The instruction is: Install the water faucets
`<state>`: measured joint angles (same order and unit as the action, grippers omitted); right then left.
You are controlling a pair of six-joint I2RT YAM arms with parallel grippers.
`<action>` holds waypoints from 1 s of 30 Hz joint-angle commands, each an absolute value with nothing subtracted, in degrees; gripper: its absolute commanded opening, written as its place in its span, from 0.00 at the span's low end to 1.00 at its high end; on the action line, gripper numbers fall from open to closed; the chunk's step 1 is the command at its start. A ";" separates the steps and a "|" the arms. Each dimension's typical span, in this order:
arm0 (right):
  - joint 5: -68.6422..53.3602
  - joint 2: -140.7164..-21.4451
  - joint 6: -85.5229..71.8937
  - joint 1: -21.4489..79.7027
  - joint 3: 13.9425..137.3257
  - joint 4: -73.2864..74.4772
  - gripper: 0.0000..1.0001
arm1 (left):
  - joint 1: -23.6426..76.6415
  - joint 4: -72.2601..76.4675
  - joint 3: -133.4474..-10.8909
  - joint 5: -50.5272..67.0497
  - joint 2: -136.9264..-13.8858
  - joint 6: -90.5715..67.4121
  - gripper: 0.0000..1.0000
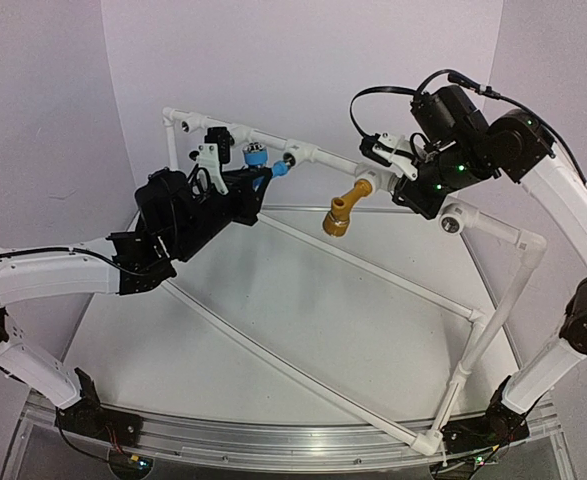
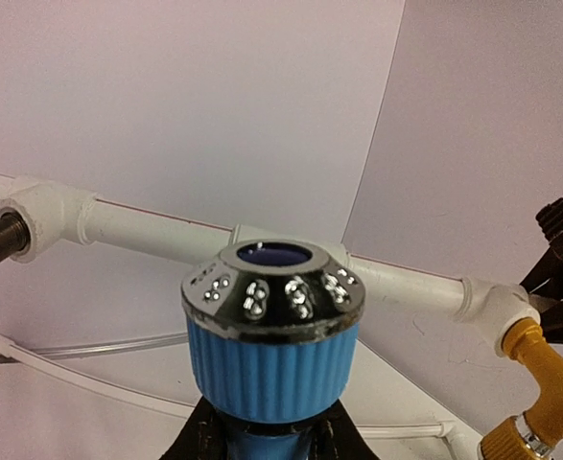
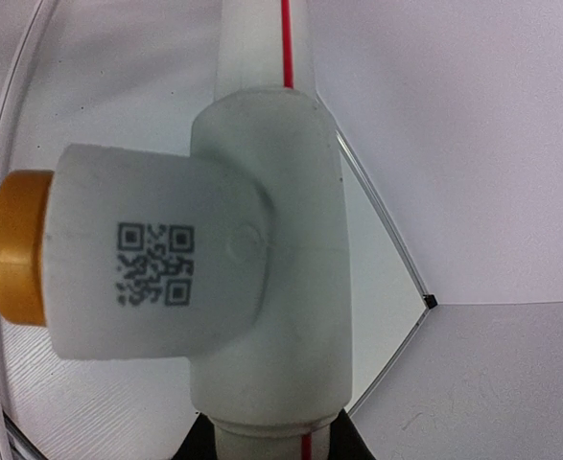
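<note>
Your left gripper (image 1: 262, 181) is grasping the blue faucet (image 2: 273, 355) at the pipe frame's (image 1: 323, 153) far rail, the black faucet (image 1: 216, 136) sitting left of it. Your right gripper (image 1: 391, 172) is clamping the white tee fitting (image 3: 252, 287) carrying the yellow faucet (image 1: 343, 210).

White pipe frame (image 1: 373, 269) across table (image 1: 373, 340)
</note>
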<state>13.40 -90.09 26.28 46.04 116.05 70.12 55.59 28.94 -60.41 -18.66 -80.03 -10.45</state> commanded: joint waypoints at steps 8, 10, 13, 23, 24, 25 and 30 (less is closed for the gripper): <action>9.56 -89.89 24.86 45.96 114.18 69.68 0.07 | 55.07 29.91 -66.23 -13.97 -79.55 -11.43 0.00; 9.43 -89.91 24.74 45.96 114.32 69.61 0.07 | 55.11 30.50 -65.91 -14.22 -79.74 -11.35 0.00; 9.00 -90.00 24.37 45.96 114.66 69.52 0.05 | 55.11 31.81 -65.11 -15.23 -80.51 -11.02 0.00; 6.73 -90.36 23.76 45.93 115.05 69.49 0.00 | 55.11 32.95 -65.98 -15.29 -83.99 -9.11 0.00; 6.35 -90.37 23.93 45.91 115.05 69.45 0.00 | 55.11 32.74 -66.09 -14.98 -84.02 -8.71 0.00; 6.01 -90.35 24.15 45.92 115.03 69.44 0.00 | 55.11 32.37 -66.26 -14.38 -84.03 -8.06 0.00; 5.85 -90.55 24.61 45.94 115.20 69.30 0.00 | 55.10 28.51 -67.28 -9.42 -84.04 -3.57 0.00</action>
